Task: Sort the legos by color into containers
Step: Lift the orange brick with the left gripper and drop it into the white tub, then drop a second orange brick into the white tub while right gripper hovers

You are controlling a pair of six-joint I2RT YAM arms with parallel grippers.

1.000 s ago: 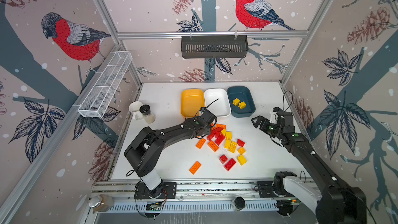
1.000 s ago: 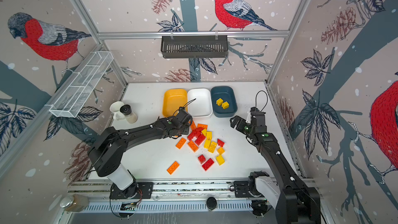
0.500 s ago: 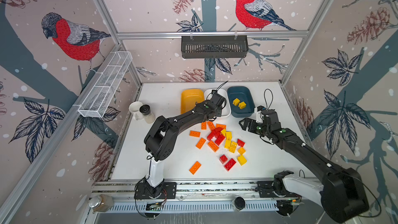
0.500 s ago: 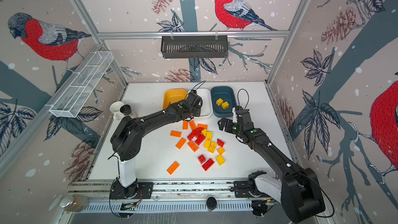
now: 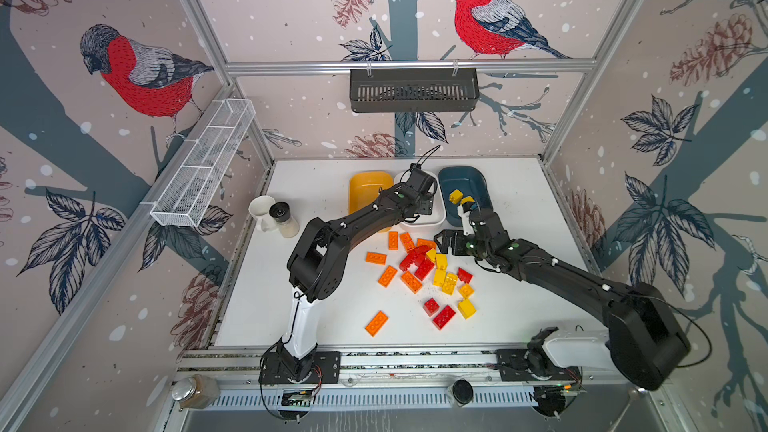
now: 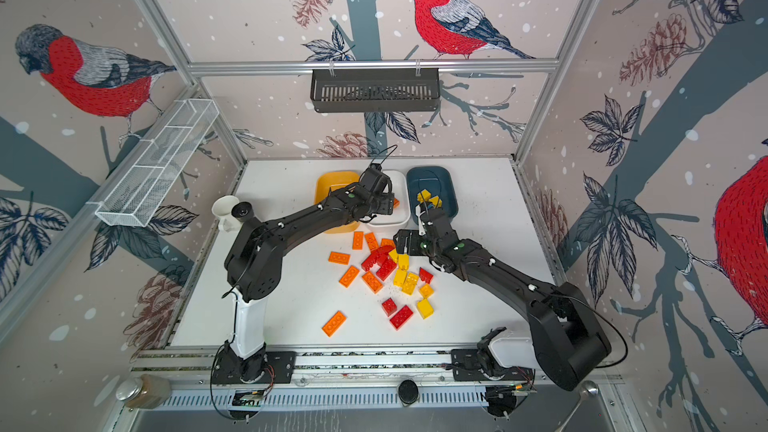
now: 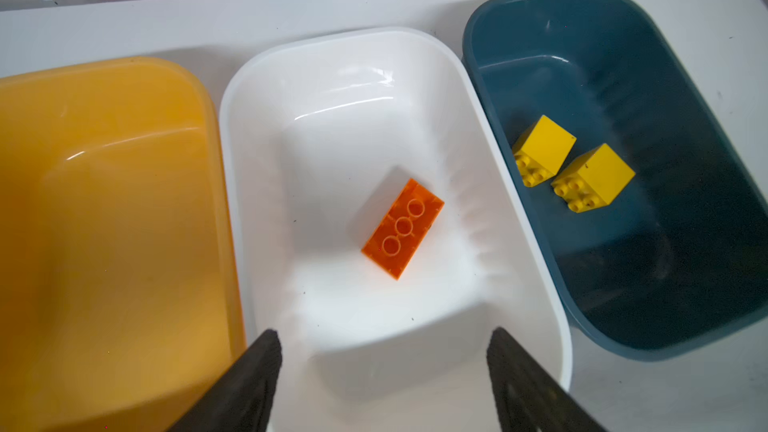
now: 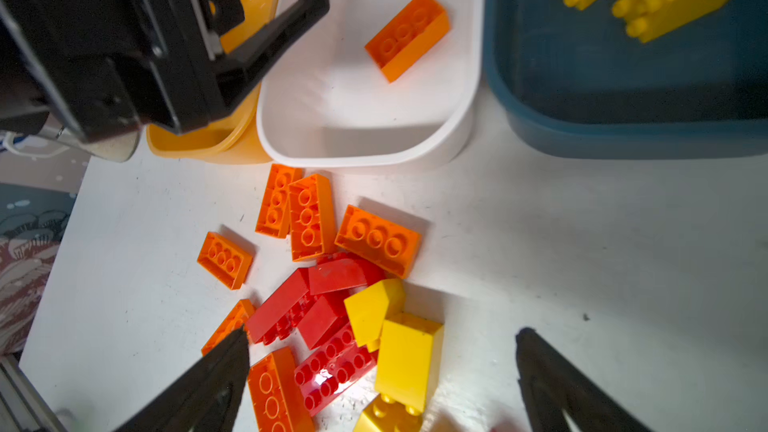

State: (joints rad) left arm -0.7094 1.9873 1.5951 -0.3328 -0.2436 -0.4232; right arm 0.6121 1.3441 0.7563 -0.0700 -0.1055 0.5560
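Left gripper (image 5: 423, 202) over white tub (image 5: 432, 223) in a top view. Left wrist: spread, empty; orange brick (image 7: 402, 228) lying inside, drop-off apparently done. Right wrist: right gripper (image 8: 384, 332) spread above loose legos (image 8: 316, 218); likely next, pinching a yellow brick (image 8: 409, 359) for teal tub (image 8: 623, 139).

A white tabletop (image 5: 332, 317) was enclosed on three sides by walls papered with red-breasted birds (image 5: 486, 14), pine cones and dark leaves. Above the tabletop's far edge, a black slotted basket (image 5: 413, 89) was hung from an aluminium rail (image 5: 291, 67) on the back wall. Above its left edge, a long white wire mesh basket (image 5: 203, 164) was fixed along the side frame. On the tabletop, close to that left edge, a white mug (image 5: 259, 209) and a dark-lidded glass shaker (image 5: 284, 218) were stood just beside each other. Beyond its near edge, a metal-lidded jar (image 5: 191, 392) of brown contents was seen at the left, and a small round black object (image 5: 461, 392) toward the right. In a top view, a spoon (image 6: 585, 388) was seen past the near right corner.
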